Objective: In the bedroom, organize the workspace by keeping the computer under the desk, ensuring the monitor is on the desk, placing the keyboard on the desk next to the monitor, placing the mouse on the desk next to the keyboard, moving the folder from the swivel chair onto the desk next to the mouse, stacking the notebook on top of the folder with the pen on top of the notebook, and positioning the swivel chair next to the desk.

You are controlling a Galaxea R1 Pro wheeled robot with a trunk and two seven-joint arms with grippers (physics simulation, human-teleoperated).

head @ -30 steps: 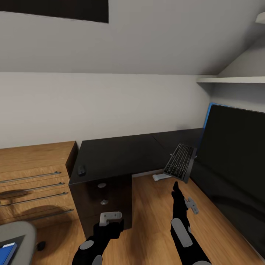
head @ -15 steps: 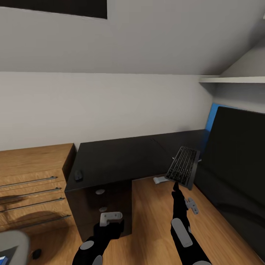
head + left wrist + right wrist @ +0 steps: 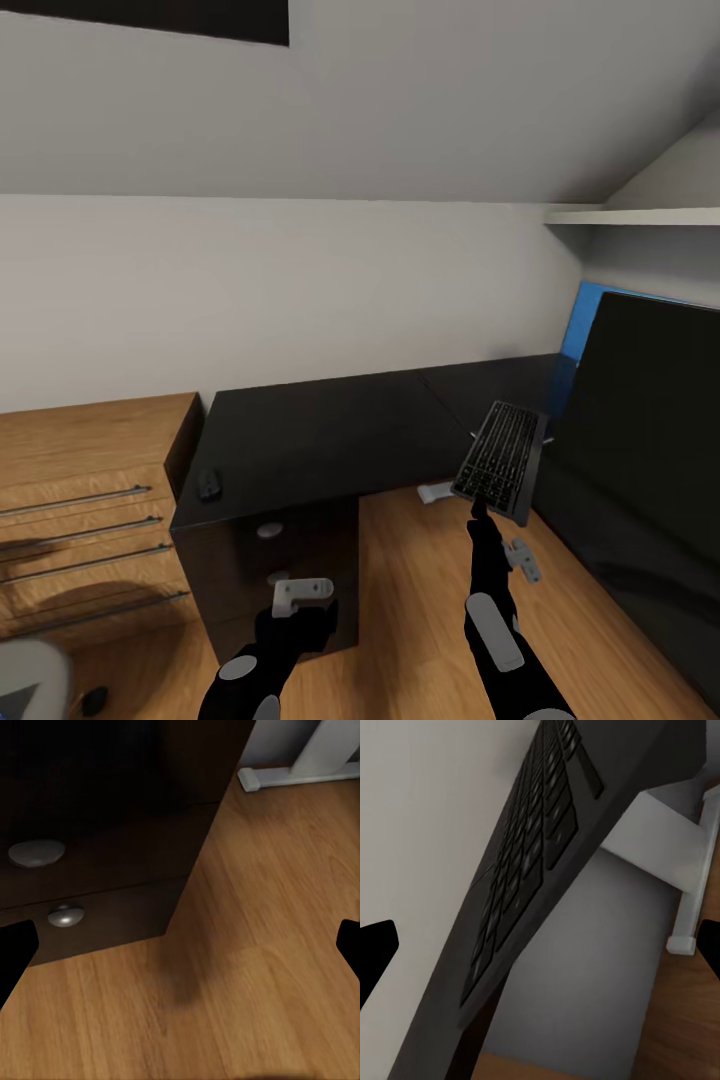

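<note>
Keyboard [image 3: 499, 462] was tilted, just ahead of the open right end effector [image 3: 478, 508], above the floor just off the bench [image 3: 320, 430] edge and beside the monitor [image 3: 650, 470]. Mouse [image 3: 208, 485] sat near the bench's left edge. Left end effector [image 3: 302, 592] was spread wide, carrying nothing, near the dark drawer unit [image 3: 97, 870].

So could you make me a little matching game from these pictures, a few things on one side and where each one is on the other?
Things:
1. keyboard
2. mouse
3. monitor
4. left gripper

Places:
a. just ahead of the open right gripper
b. near the desk top's left corner
c. far right of the head view
d. low, facing the dark cabinet

Pairs: 1-a, 2-b, 3-c, 4-d
</note>
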